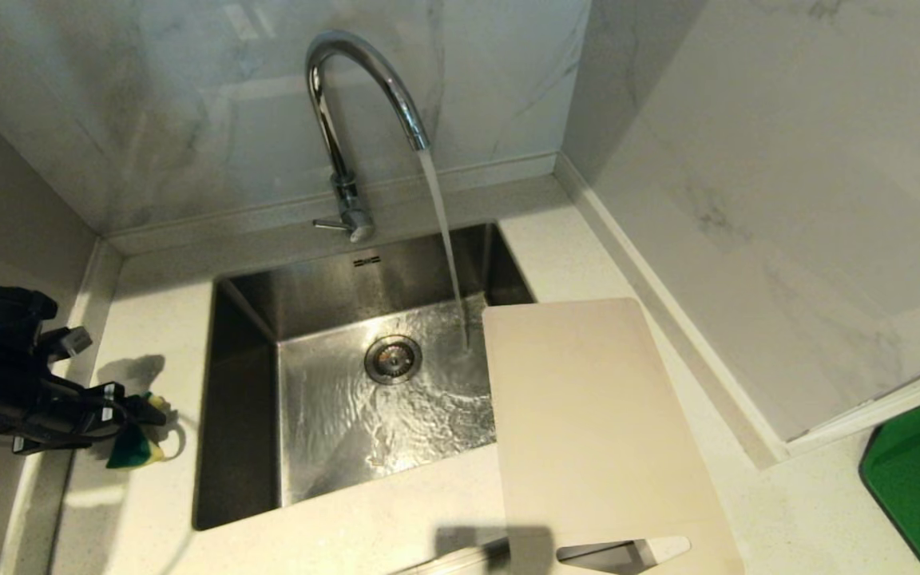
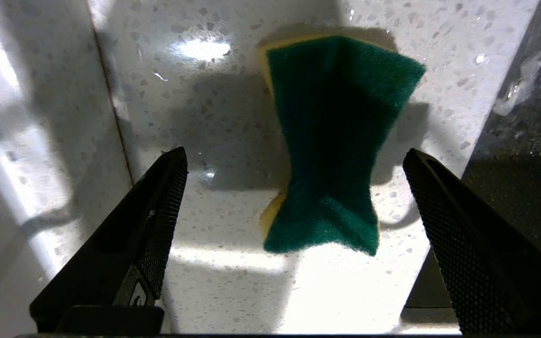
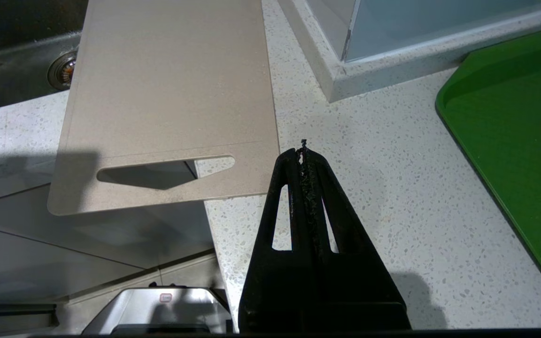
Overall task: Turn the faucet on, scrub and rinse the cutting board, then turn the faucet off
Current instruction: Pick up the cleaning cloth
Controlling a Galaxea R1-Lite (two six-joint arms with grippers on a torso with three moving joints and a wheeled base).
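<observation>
1. The cutting board lies on the desk right of the sink, its far corner overhanging the basin and its slot end jutting past the desk's front edge.
2. The faucet stands behind the sink, its stream falling just beside the board's far edge (no contact visible).
3. The sink holds rippling water around the drain.
4. The left pincer hovers released over a green-and-yellow sponge on the desk strip left of the sink.
5. The right pincer is clenched, empty, above bare desk between the board and a green tray.
</observation>
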